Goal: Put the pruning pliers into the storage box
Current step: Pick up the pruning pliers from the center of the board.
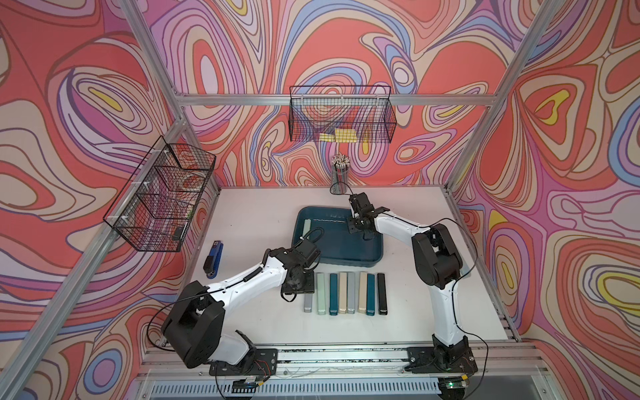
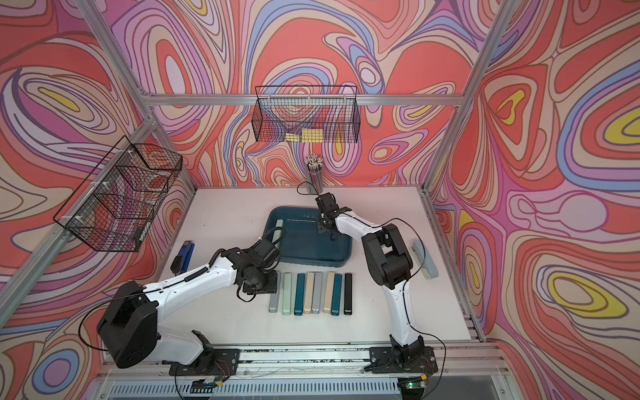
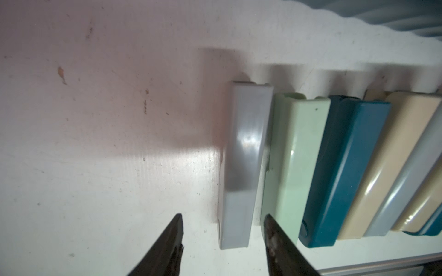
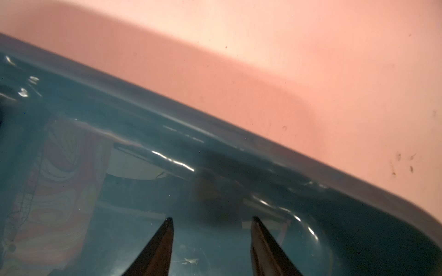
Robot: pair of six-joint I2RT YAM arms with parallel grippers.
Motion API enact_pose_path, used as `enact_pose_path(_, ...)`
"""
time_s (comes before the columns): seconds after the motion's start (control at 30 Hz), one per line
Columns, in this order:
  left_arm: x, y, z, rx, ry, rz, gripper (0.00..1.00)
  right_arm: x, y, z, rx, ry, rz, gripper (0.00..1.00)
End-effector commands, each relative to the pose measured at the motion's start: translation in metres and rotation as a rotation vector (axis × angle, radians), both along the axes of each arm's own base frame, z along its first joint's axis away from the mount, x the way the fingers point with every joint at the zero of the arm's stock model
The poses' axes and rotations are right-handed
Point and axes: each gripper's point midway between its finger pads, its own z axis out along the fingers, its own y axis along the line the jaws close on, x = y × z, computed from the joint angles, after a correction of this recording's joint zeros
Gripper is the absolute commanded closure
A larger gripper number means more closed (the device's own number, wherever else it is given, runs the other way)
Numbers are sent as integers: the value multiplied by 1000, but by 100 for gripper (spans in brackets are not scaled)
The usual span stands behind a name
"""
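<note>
The grey case (image 3: 244, 162) at the end of the row of pruning pliers (image 1: 349, 292) lies on the table (image 1: 259, 225) in front of the storage box (image 1: 346, 264), just beside its pale green neighbour (image 3: 294, 162). Your left gripper (image 3: 223, 216) straddles it, jaws parted, gripping nothing; one finger (image 3: 275, 234) may land on the green case and skew both. Your right gripper (image 4: 211, 218) hangs parted and empty over the box.

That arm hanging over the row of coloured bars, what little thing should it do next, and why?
Probably lower the left gripper and close on the grey bar: its open jaws straddle that bar at the row's end, and nothing is held. One finger sits close to the pale green bar, so go straight down.
</note>
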Motion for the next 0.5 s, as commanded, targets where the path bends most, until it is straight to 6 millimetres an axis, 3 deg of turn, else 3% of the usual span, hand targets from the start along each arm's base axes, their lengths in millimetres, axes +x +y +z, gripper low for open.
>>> enact_pose_path(0.0, 1, -4, -12, 0, 8, 33, 45, 12, -1, 5, -29, -27, 10, 46)
enact_pose_path(0.17, 0, -4, -30, 17, 25, 44, 46, 3, 7, 24, 39, -18, 29, 46)
enact_pose_path(0.47, 7, -14, -49, 31, 53, 19, 51, -44, 17, 96, 259, -26, 51, 44)
